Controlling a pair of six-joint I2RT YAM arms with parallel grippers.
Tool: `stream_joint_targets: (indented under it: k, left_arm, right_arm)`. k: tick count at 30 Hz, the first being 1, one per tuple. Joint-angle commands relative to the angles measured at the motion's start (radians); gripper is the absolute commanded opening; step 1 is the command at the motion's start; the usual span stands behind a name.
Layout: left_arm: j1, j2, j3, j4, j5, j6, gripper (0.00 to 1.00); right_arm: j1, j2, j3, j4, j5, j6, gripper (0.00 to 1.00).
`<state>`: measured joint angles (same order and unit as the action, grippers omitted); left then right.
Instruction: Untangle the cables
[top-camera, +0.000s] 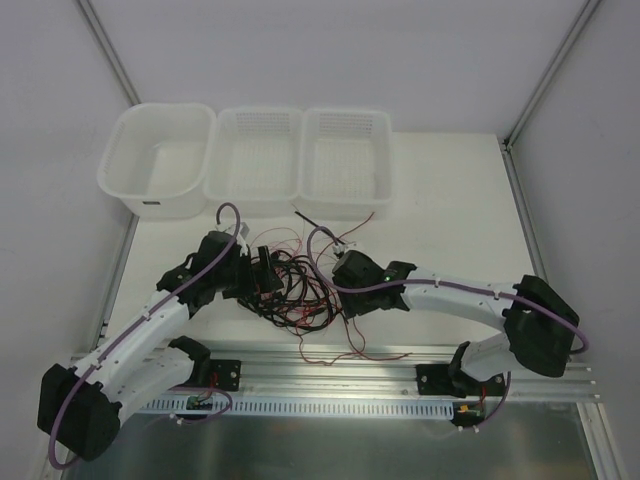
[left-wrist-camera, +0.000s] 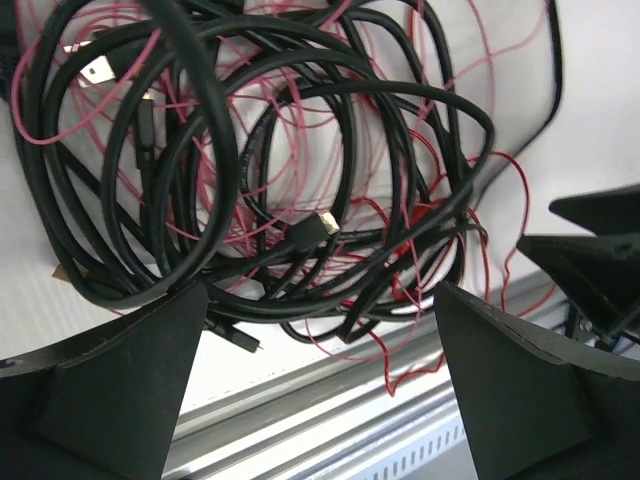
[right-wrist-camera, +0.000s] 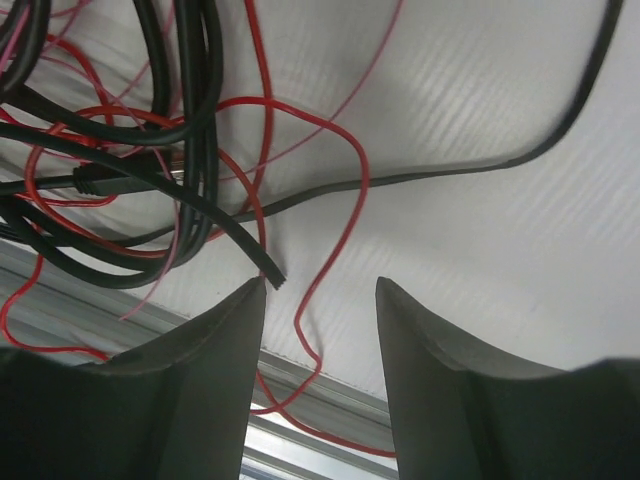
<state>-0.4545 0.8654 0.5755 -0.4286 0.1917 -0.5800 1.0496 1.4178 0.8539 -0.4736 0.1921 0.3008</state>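
Observation:
The cables (top-camera: 300, 290) lie as one tangle of black and thin red wires on the white table, between my two grippers. My left gripper (top-camera: 262, 282) is at the tangle's left side and my right gripper (top-camera: 337, 274) at its right. In the left wrist view the black loops and red wires (left-wrist-camera: 300, 200) sit just beyond the wide-open left gripper (left-wrist-camera: 320, 290), nothing held. In the right wrist view the right gripper (right-wrist-camera: 320, 282) stands partly open. A thin red wire (right-wrist-camera: 335, 240) runs through its gap unpinched, and a cut black cable end (right-wrist-camera: 272, 275) lies by the left fingertip.
A solid white tub (top-camera: 120, 170) and two mesh baskets (top-camera: 222, 170) (top-camera: 384, 170) stand along the back edge. An aluminium rail (top-camera: 380, 352) runs along the near edge, and red wire strands trail over it (top-camera: 345, 352).

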Motion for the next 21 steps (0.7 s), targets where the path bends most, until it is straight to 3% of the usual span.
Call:
stream_joint_targets:
  k: [1, 10, 13, 14, 15, 21]
  left_arm:
    - [-0.016, 0.024, -0.020, 0.077, -0.100, -0.063, 0.99]
    - [-0.018, 0.087, -0.089, 0.128, -0.166, -0.113, 0.99]
    - [-0.018, 0.119, -0.106, 0.143, -0.178, -0.135, 0.99]
    - [-0.018, 0.142, -0.111, 0.145, -0.182, -0.138, 0.99]
    - [-0.019, 0.152, -0.111, 0.146, -0.181, -0.139, 0.99]
    - [-0.019, 0.230, -0.120, 0.148, -0.213, -0.170, 0.99]
  right_arm:
    - [0.018, 0.024, 0.020, 0.098, -0.023, 0.038, 0.52]
    - [0.020, 0.121, 0.011, 0.061, 0.070, 0.083, 0.35]
    - [0.023, 0.103, 0.002, 0.030, 0.090, 0.086, 0.19]
    - [0.026, 0.087, 0.008, -0.008, 0.105, 0.086, 0.08]
    - [0.027, 0.072, 0.014, -0.032, 0.121, 0.081, 0.03]
    - [0.036, -0.120, 0.063, -0.221, 0.247, 0.028, 0.01]
